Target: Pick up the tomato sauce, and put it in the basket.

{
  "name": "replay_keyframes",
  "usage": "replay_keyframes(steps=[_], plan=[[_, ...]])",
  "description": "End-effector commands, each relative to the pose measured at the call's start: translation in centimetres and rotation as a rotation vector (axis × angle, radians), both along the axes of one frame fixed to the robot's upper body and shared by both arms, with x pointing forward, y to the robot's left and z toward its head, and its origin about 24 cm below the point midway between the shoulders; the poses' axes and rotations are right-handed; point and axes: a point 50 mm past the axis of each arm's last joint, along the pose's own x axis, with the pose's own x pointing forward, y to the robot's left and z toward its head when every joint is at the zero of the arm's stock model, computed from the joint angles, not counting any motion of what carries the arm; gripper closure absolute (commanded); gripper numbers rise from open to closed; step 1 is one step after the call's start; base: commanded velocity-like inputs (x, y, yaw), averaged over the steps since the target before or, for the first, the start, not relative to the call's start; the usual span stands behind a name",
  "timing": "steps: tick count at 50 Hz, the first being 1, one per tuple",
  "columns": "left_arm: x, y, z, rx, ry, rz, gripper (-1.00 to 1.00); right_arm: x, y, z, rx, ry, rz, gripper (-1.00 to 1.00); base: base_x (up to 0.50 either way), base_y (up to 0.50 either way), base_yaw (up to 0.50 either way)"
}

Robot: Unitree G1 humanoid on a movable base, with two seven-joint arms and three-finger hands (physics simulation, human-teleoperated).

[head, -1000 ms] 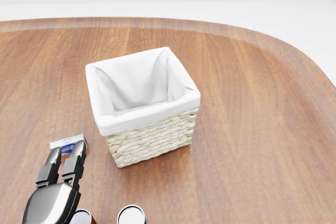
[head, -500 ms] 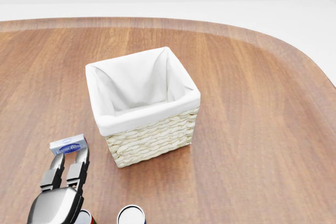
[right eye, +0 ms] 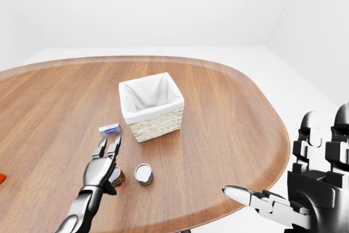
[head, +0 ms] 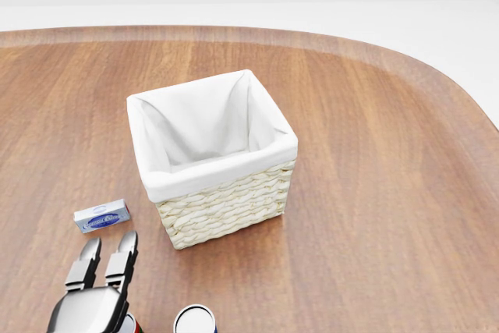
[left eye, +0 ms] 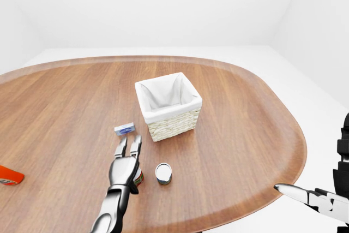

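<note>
So on the oval wooden table (left eye: 245, 113) I count one basket, two cans, one little box and one orange packet. The basket (left eye: 168, 106) is square, woven pale wicker with a white cloth liner, sitting about mid-table. The small white-and-blue box (head: 101, 216) lies flat at roughly 8 o'clock from the basket. The orange packet (left eye: 10, 175) is way off at the left edge of the left-eye view, well apart from everything else.

The tomato sauce can (right eye: 116, 177), red-labelled and round, stands just under the left hand (right eye: 100, 169), tucked beside the palm at about 4 o'clock from it. The fingers (head: 122, 260) are stretched out straight and spread, pointing toward the box, not wrapped around the can. The second can (left eye: 163, 173), silver lid with a dark rim, stands near the first at its 3 o'clock.

The right hand (right eye: 305, 186) is off the table at lower right, metal fingers splayed wide, holding nothing.
</note>
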Motion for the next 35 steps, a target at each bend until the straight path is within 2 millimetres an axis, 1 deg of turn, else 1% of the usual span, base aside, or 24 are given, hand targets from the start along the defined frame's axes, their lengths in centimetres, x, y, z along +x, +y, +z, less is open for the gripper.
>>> replay_keyframes(steps=[1, 7, 11, 14, 19, 35], plan=[[-0.2, 0.0, -0.9, 0.020, 0.031, -0.011, -1.00, 0.0, 0.0, 0.0, 0.000, 0.000, 0.000, -1.00, 0.00, 0.00, 0.00], [-0.4, 0.1, -1.6, 0.038, 0.059, -0.011, -1.00, 0.1, 0.1, 0.0, -0.002, -0.002, 0.001, -1.00, 0.00, 0.00, 0.00], [-0.1, 0.1, -1.3, 0.034, 0.046, -0.006, -1.00, 0.1, 0.1, 0.0, -0.001, -0.002, 0.002, -1.00, 0.00, 0.00, 0.00], [-0.2, 0.0, -2.2, 0.044, 0.067, -0.009, -1.00, 0.1, 0.1, 0.0, -0.001, -0.001, 0.001, -1.00, 0.00, 0.00, 0.00], [-0.1, 0.0, -3.0, 0.057, 0.090, -0.014, -1.00, 0.1, 0.1, 0.0, -0.001, 0.001, 0.002, -1.00, 0.00, 0.00, 0.00], [-0.2, -0.1, -3.8, 0.069, 0.113, -0.023, -1.00, 0.0, 0.1, -0.1, -0.001, -0.001, 0.002, -1.00, 0.00, 0.00, 0.00]])
